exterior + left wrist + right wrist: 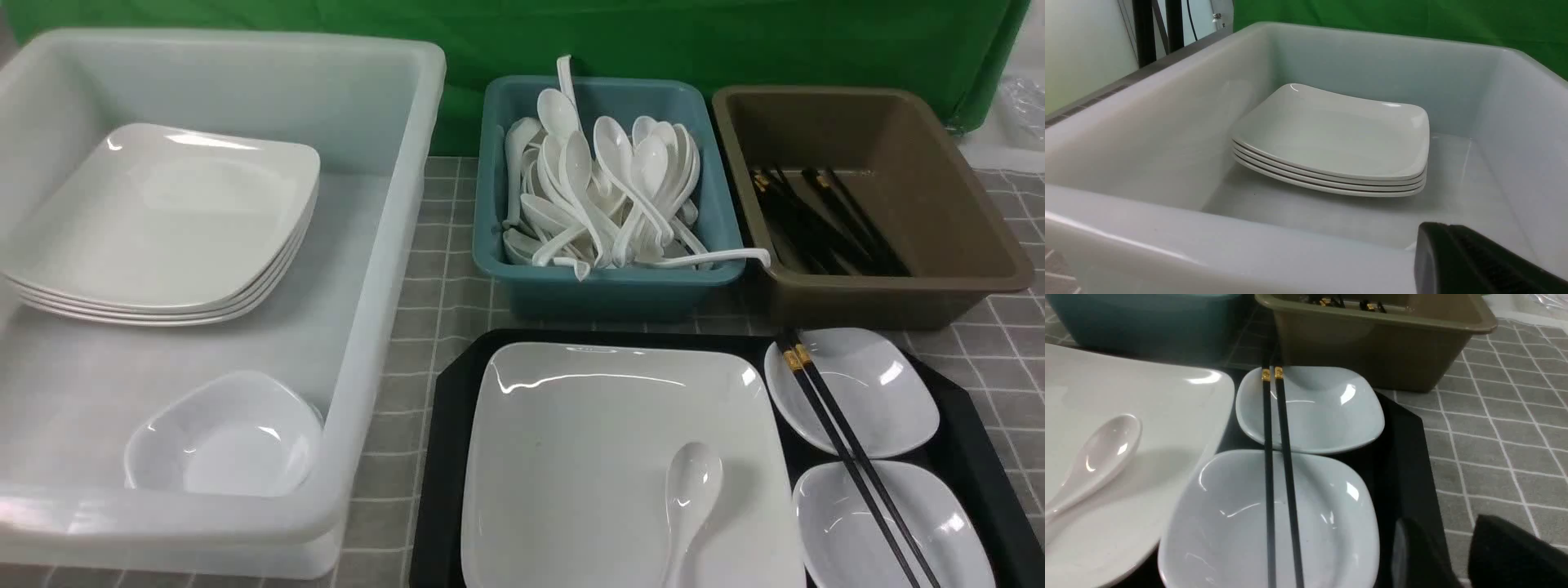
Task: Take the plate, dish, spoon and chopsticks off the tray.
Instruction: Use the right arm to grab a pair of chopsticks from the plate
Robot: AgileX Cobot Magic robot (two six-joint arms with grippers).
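The black tray (445,425) lies at the front, right of centre. On it sits the large white plate (588,457), with the white spoon (690,490) lying bowl up on its near right part. Two small white dishes (873,384) (939,523) fill the tray's right side. The black chopsticks (849,457) lie across both, gold bands at the far end. No gripper shows in the front view. My right gripper (1444,518) hovers, slightly open and empty, over the tray's right edge (1404,449), beside the near dish (1229,522). My left gripper (1437,226) looks shut and empty.
A big translucent bin (392,245) on the left holds a stack of plates (163,220) and a small dish (224,445). My left gripper is at this bin's near wall (1249,253). Behind the tray stand a teal bin (604,282) of spoons and a brown bin (963,245) of chopsticks.
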